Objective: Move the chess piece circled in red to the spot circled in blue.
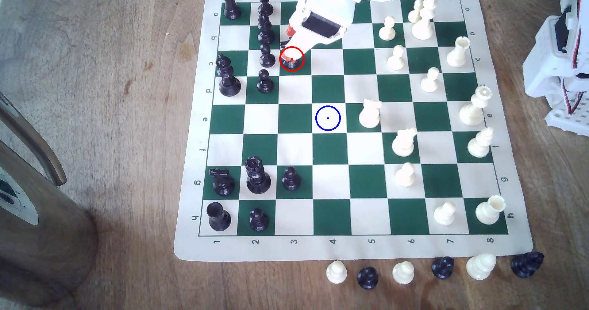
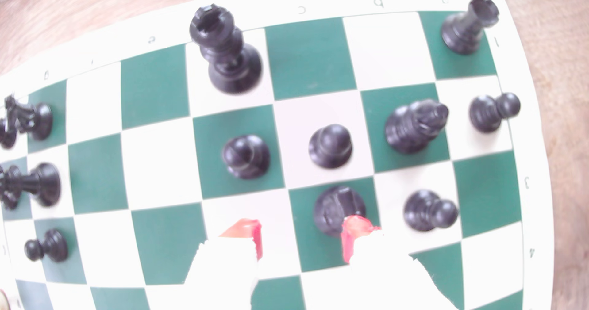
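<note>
- The gripper (image 2: 301, 238) has its red-tipped fingers (image 2: 350, 233) spread apart, nothing clamped between them. One tip overlaps the near rim of the knight (image 2: 338, 208); whether it touches the knight I cannot tell.
- In the exterior view the gripper (image 1: 291, 57) hangs over the knight (image 1: 291, 63), hiding most of it; only the dark base shows inside the red ring.
- The knight stands upright on a green square of the board (image 1: 331, 252), in row c, column 3.
- Just beside the knight, on the exterior view's left, stands a black pawn (image 1: 267, 57); further black pawns stand in the same column as that pawn.
- The spot (image 1: 328, 118) is a cream square under a blue ring, two rows from the knight toward the numbered edge and one column to the exterior view's right. It is bare.
- A cream knight (image 1: 369, 114) stands on the green square just to the exterior view's right of the spot.
- Farther from the knight, off the board's numbered edge, a row of cream and black pieces (image 1: 403, 273) rests on the wooden worktop (image 1: 127, 122).
</note>
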Controlling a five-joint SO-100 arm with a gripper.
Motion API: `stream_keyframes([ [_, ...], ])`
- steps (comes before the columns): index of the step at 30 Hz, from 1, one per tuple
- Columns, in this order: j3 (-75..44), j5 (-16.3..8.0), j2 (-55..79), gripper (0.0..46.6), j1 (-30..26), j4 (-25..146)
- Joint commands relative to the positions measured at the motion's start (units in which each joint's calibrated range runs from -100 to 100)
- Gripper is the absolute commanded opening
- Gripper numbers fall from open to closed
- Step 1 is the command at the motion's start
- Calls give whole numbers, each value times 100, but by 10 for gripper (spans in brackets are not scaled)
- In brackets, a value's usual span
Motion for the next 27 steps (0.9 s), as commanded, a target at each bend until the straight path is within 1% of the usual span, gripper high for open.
stream_keyframes([
  [1, -77, 44, -98, 139, 66, -243],
  [14, 77, 112, 21, 136, 184, -497],
  [27, 68, 88, -395, 134, 98, -350],
])
